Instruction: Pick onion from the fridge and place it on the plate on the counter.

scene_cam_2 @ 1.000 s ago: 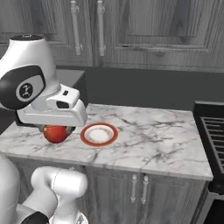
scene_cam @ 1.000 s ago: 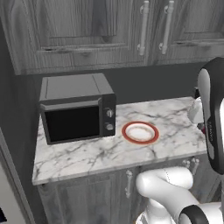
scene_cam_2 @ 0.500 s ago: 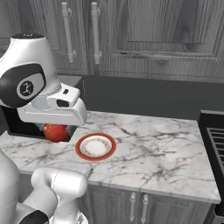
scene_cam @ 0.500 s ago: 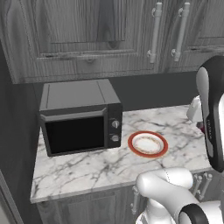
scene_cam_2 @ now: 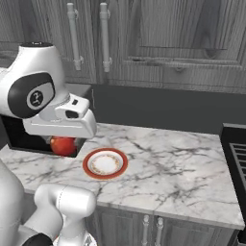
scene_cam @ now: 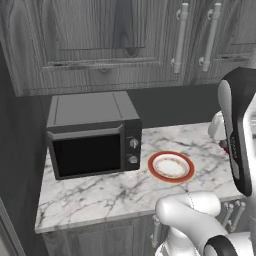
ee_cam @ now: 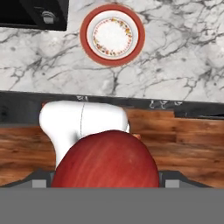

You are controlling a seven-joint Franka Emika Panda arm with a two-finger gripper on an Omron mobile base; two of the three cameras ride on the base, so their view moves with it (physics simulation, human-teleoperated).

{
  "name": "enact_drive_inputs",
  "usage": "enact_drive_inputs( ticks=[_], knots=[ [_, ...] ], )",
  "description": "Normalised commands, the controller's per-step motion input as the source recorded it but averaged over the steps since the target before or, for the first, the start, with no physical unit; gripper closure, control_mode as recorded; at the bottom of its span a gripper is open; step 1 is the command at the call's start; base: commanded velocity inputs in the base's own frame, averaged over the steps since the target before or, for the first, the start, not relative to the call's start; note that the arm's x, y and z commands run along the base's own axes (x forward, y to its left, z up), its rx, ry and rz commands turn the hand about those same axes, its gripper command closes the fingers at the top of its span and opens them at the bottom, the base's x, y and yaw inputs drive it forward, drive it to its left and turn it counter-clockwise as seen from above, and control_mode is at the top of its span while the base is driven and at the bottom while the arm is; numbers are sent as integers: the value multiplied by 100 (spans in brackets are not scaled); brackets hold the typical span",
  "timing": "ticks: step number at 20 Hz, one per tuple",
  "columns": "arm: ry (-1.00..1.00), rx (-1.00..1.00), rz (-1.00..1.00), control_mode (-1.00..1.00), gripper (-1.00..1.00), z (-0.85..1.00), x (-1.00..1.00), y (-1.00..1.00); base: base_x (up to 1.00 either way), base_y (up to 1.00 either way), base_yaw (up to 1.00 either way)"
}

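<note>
My gripper (scene_cam_2: 65,140) is shut on the onion (scene_cam_2: 63,146), a glossy red-brown ball that hangs under the hand, to the left of the plate (scene_cam_2: 105,163). Up close, the onion (ee_cam: 106,164) fills the lower middle between the fingers of the gripper (ee_cam: 105,177). It hangs over the wooden floor, short of the counter's front edge. The plate (ee_cam: 112,35), white with a wide orange-red rim, lies bare on the marble counter (ee_cam: 175,57), just right of the microwave. That plate (scene_cam: 171,166) lies near the front of the counter (scene_cam: 100,192). The fridge is out of view.
A black microwave (scene_cam: 92,135) stands on the counter left of the plate; its corner (ee_cam: 33,13) shows beside the plate. Dark wood-grain wall cabinets (scene_cam: 125,40) hang above. A black stove (scene_cam_2: 238,158) borders the counter on the right. Bare marble (scene_cam_2: 182,168) stretches right of the plate.
The whole picture has shifted as the base drove: counter, microwave and plate now look closer and lower. The onion stays held in the gripper.
</note>
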Motion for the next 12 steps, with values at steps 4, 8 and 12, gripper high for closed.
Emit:
enact_drive_inputs(
  ticks=[4, 8, 12],
  knots=[
    [0, 0, 2, -100, 100, -68, 57, 19, 0, 0, 0],
    [0, 0, 0, -100, 100, -64, 72, 25, 0, 0, 0],
    [0, 0, 0, -100, 100, -46, 75, 6, 0, 0, 0]
  ],
)
